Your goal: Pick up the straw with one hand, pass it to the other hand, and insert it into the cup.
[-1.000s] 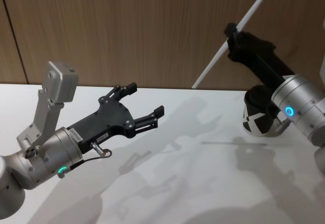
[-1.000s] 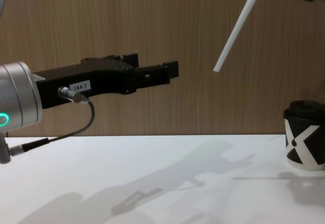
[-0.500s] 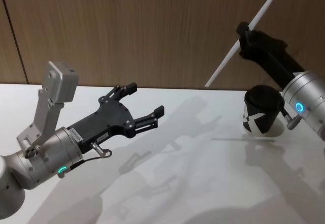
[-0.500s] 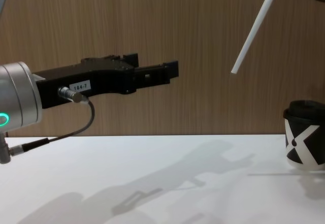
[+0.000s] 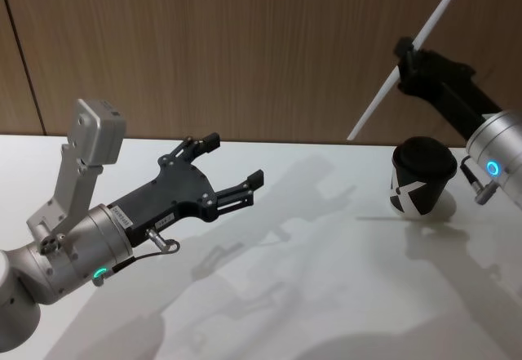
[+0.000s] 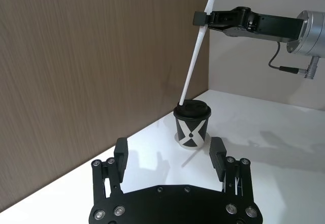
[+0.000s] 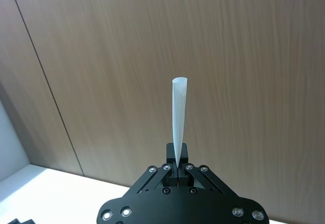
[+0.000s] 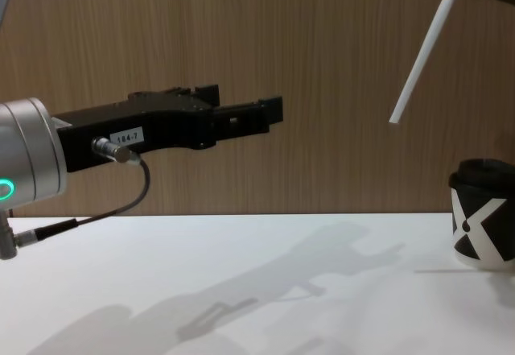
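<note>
Moving toward the frame's right, the right gripper point(image 5: 405, 56) pinches the straw point(image 5: 401, 66) above the cup point(image 5: 422, 175); left gripper point(image 5: 235, 167) waits, spread.

The white table point(image 5: 326, 278) lies bare between the left gripper point(image 5: 232, 172), which hangs above its left side with fingers spread, and the cup point(image 5: 422, 176) standing at far right. The wood wall point(image 5: 245, 50) bounds the rear. Above the cup, the straw point(image 5: 401, 66) slants down from the closed right gripper point(image 5: 405, 53), its lower tip apart from the lid.
</note>
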Action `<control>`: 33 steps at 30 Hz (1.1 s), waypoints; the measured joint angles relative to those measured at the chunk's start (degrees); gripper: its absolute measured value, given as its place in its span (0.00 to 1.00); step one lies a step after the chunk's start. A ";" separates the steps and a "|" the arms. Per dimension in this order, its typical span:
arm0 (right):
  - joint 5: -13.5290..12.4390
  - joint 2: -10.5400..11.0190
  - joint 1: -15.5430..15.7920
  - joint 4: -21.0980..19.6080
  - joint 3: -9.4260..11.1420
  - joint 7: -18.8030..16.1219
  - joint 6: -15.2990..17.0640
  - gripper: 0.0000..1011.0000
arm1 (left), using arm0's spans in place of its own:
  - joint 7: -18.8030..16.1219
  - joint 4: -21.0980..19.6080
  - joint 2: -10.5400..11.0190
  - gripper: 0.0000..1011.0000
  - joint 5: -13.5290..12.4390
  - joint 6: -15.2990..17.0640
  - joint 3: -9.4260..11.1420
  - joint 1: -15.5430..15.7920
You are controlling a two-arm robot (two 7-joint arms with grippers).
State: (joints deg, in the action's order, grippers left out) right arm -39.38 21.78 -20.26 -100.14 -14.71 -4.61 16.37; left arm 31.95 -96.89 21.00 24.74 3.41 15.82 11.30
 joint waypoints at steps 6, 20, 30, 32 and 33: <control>0.68 0.39 -0.12 0.23 0.62 0.17 0.42 0.00 | 0.00 0.00 0.00 0.99 0.00 0.00 0.00 0.00; 2.73 1.67 -0.33 0.20 2.02 1.47 1.51 0.00 | 0.00 0.00 0.00 0.99 0.00 0.00 0.00 0.00; 4.38 3.06 -0.66 0.55 2.76 1.93 2.92 0.00 | 0.00 0.00 0.00 0.99 0.00 0.00 0.00 0.00; 4.70 3.38 -0.70 0.70 2.90 1.96 3.24 0.00 | 0.00 0.00 0.00 0.99 0.00 0.00 0.00 0.00; 4.83 3.50 -0.71 0.75 2.96 1.97 3.37 0.00 | 0.00 0.00 0.00 0.99 0.00 0.00 0.00 0.00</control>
State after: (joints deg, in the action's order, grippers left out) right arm -34.55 25.29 -20.98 -99.39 -11.75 -2.64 19.74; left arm 31.95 -96.89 21.00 24.74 3.41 15.82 11.30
